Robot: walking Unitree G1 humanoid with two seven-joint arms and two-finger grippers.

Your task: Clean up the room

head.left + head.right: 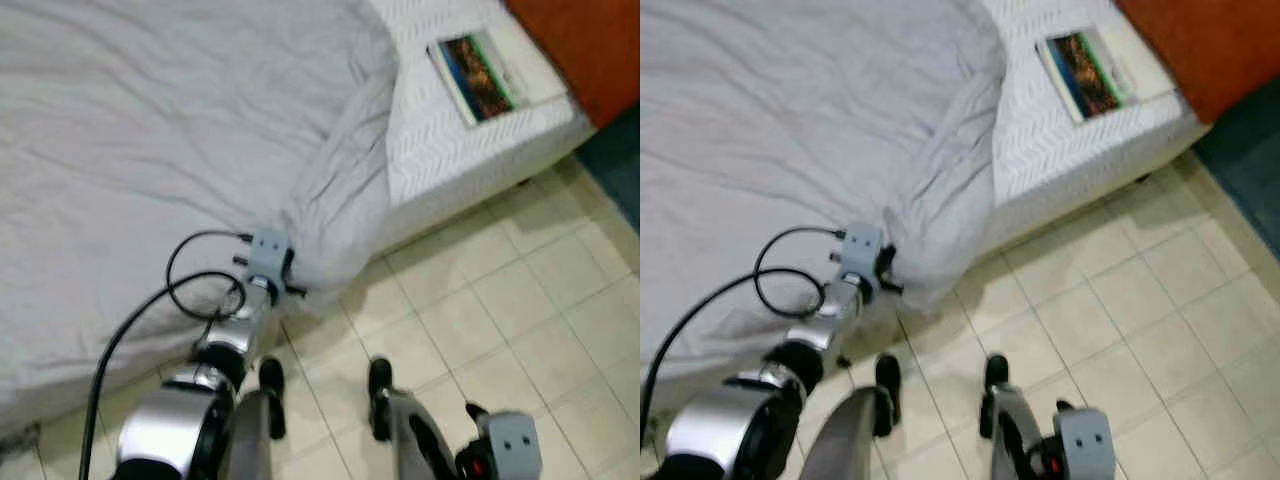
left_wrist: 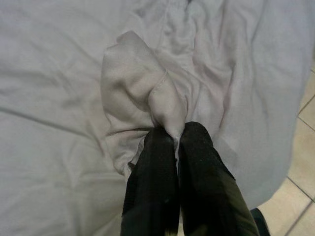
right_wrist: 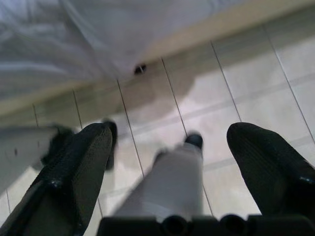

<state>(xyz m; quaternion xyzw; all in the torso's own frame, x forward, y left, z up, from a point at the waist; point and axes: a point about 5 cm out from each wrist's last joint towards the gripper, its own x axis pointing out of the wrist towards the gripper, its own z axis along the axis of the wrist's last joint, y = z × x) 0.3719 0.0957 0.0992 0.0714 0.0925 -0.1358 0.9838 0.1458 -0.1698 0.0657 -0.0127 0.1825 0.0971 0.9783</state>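
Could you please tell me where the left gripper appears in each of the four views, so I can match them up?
Left eye view: left gripper, lower centre, at the hanging sheet corner.
Right eye view: lower left, at the same fold.
Left wrist view: bottom centre, shut on a pinch of sheet.
Right wrist view: no sign of it; the right gripper hangs open over the tiled floor.
Shared landmark: the grey sheet's drooping corner.
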